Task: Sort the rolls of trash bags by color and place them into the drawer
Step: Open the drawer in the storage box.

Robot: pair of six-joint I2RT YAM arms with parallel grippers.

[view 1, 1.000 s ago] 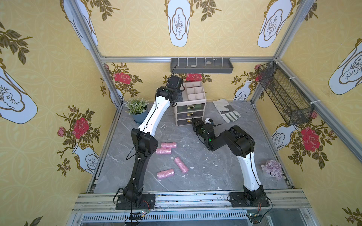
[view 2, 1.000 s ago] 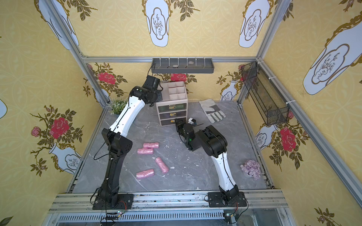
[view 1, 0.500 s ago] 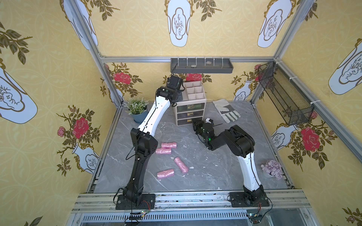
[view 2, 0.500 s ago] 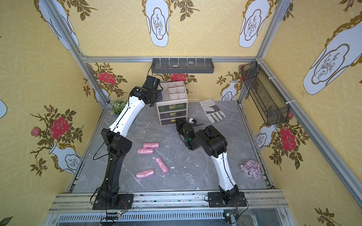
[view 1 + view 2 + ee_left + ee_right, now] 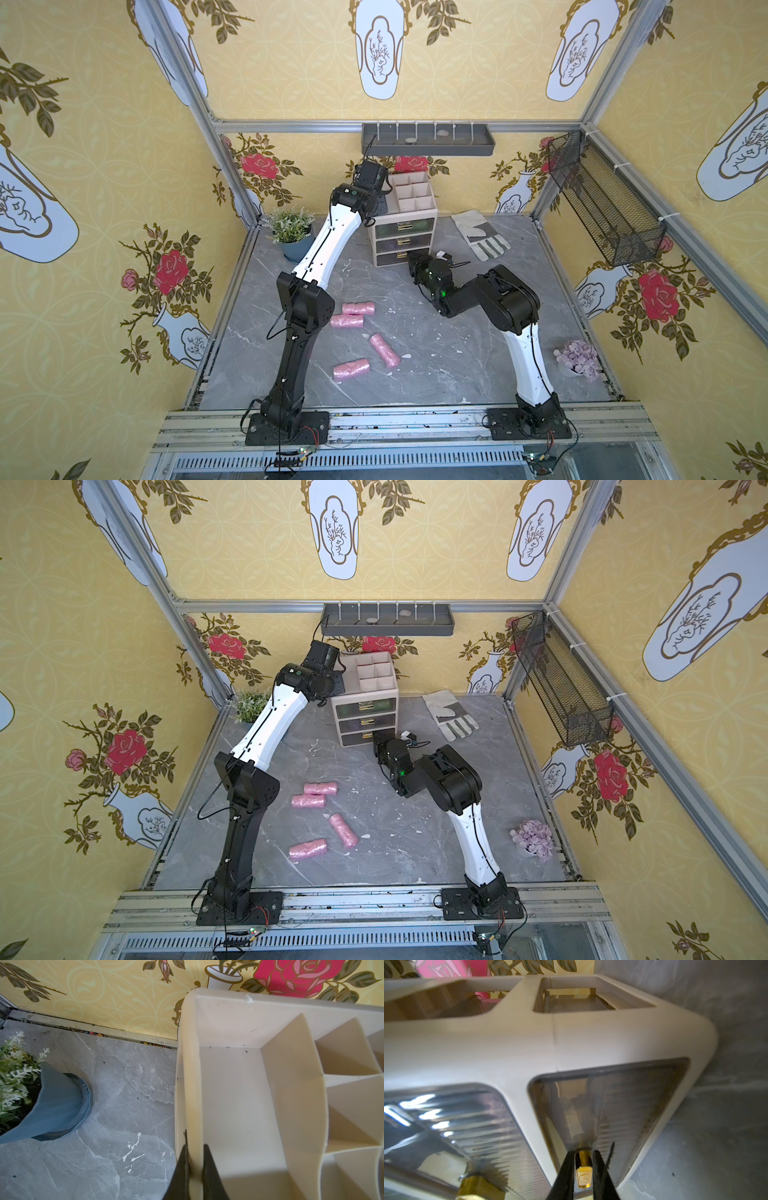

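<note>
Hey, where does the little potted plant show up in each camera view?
A top view: potted plant at the back-left corner of the table, left of the drawer chest.
A top view: potted plant in the same corner, pot hidden behind the left arm.
Left wrist: potted plant on the table beside the drawer chest.
Right wrist: not in it.
Shared landmark: the drawer chest.

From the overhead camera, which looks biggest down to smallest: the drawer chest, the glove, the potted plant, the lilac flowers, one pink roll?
In a top view:
1. drawer chest
2. glove and potted plant: about alike, so I won't rank them
3. lilac flowers
4. pink roll
</note>
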